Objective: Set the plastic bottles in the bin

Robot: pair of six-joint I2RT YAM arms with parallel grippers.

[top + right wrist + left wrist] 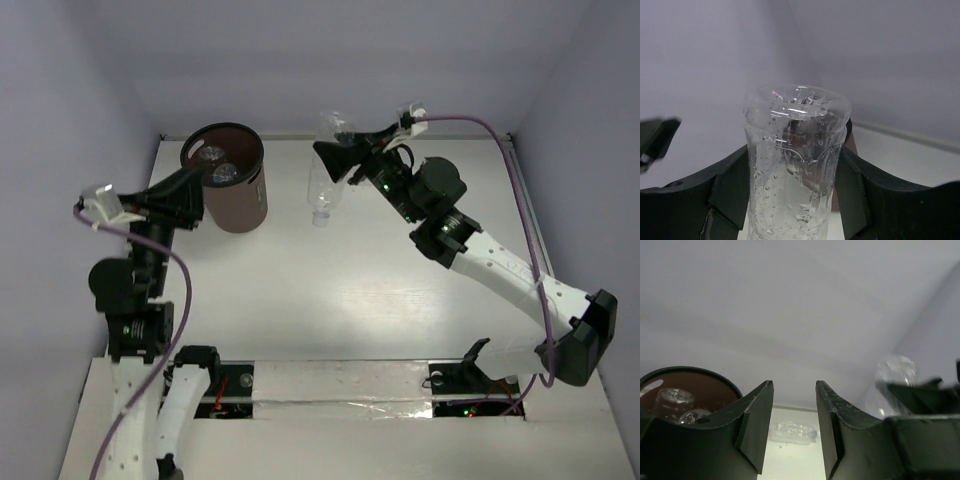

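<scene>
The bin (pixel 240 200) is a dark brown bucket standing at the back left, with clear plastic bottles (pixel 222 174) lying inside it. My left gripper (pixel 203 183) hovers at its left rim, jaws apart and nothing between them. In the left wrist view the bin (pixel 690 372) lies at lower left of that gripper (pixel 794 385), with bottles (pixel 675 397) in it. My right gripper (pixel 336 160) is shut on a clear unlabelled bottle (pixel 333 128), raised right of the bin. The right wrist view shows this wet bottle (pixel 795 130) between the fingers (pixel 730 185). Another clear bottle (pixel 321 196) lies on the table below it.
White walls enclose the table on three sides, close behind the bin and the right gripper. Purple cables (pixel 520 190) trail from both wrists. The lying bottle (pixel 790 432) and the right gripper's dark body (pixel 925 400) show in the left wrist view.
</scene>
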